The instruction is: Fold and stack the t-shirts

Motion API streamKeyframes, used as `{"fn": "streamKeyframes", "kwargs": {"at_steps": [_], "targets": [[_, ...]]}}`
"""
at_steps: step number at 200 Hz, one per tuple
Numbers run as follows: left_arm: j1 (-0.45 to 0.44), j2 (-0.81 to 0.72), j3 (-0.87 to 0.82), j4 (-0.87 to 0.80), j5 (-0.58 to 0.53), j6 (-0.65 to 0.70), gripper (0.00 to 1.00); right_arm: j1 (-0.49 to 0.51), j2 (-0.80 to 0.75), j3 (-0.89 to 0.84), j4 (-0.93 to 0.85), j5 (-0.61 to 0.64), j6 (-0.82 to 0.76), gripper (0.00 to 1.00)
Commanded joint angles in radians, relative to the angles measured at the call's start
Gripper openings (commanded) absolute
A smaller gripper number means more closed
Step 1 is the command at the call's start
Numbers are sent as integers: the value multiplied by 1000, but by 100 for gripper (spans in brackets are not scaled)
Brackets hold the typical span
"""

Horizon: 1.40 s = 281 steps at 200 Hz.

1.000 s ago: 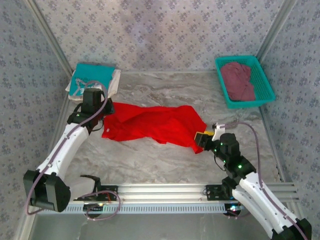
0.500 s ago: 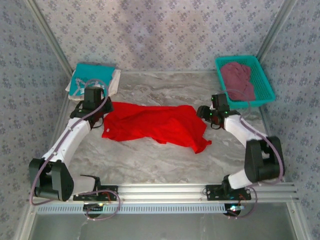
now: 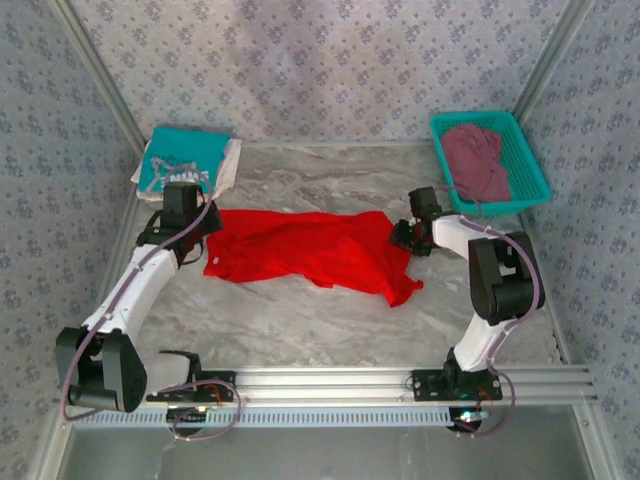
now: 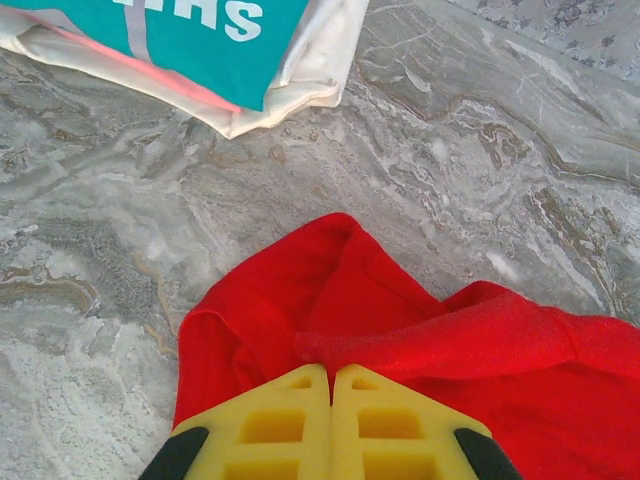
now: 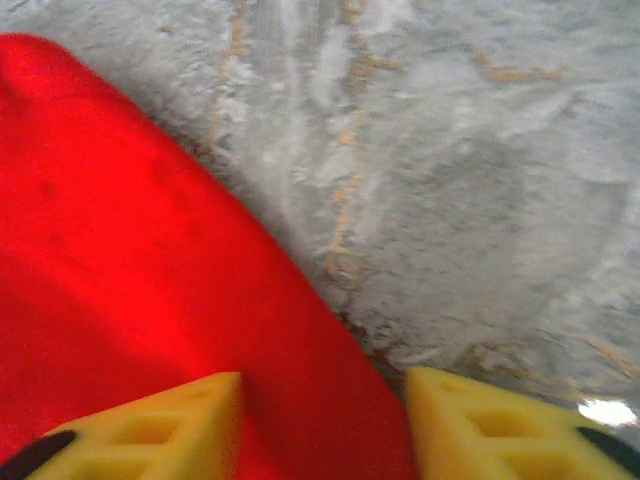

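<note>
first, at the far left corner of the table (image 3: 330,320), the teal t-shirt (image 3: 185,152) lies folded flat on top of the white t-shirt (image 3: 230,165), whose edge shows along its right side. white lettering on the teal cloth is visible in the left wrist view. just in front of this stack, the left gripper (image 3: 183,208) is raised well above the left end of the red t-shirt (image 3: 310,248). its two yellow fingers (image 4: 270,425) are pressed together with no gap, and their tips point toward a raised fold of red cloth. whether cloth is caught between them cannot be told. the red t-shirt lies unfolded and wrinkled across the middle of the table, running from the left gripper to the right gripper, with one corner trailing toward the near right. the right gripper (image 3: 400,236) is at the shirt's far right edge. its fingers are spread apart: in the right wrist view one finger (image 5: 150,425) stands over red cloth, the other over bare marble, and the edge of the cloth runs between them. at the far right corner, well apart from the red t-shirt, a teal basket (image 3: 535,195) holds the maroon t-shirt (image 3: 475,160), crumpled in a heap.
</note>
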State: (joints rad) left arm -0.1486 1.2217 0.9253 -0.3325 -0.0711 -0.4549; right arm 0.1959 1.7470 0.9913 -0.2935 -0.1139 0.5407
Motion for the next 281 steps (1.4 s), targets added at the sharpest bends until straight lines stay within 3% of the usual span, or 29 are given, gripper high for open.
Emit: {"fn": "streamKeyframes", "kwargs": {"at_steps": [1,19,52,82,124,157,190,231,256,281], "targets": [[12,-42,-21,49,9,-12,0,22,23,17,29,-51,17,29],[27,-53,-9,49,23,-21,0,26,-25,9,53,-28,15,13],[49,-101,9,30,9,-11,0,36,-171,13,72,11,-59,0],[92,-195,44,-17,-12,1,0,65,-405,-42,119,68,-166,0],[111,-385,138,-90,-92,81,0,131,-854,-202,195,163,-314,0],[111,-527,262,-156,-108,131,0,174,-1188,-278,192,149,-394,0],[110,-565,477,-260,-78,188,0,213,-1395,-254,161,46,-435,0],[112,-414,807,-325,-24,238,0,221,-1391,-142,181,116,-481,0],[111,-218,1015,-341,6,268,0,220,-1258,-49,211,226,-525,0],[110,35,1263,-404,51,300,0,207,-1068,30,254,258,-537,0]]}}
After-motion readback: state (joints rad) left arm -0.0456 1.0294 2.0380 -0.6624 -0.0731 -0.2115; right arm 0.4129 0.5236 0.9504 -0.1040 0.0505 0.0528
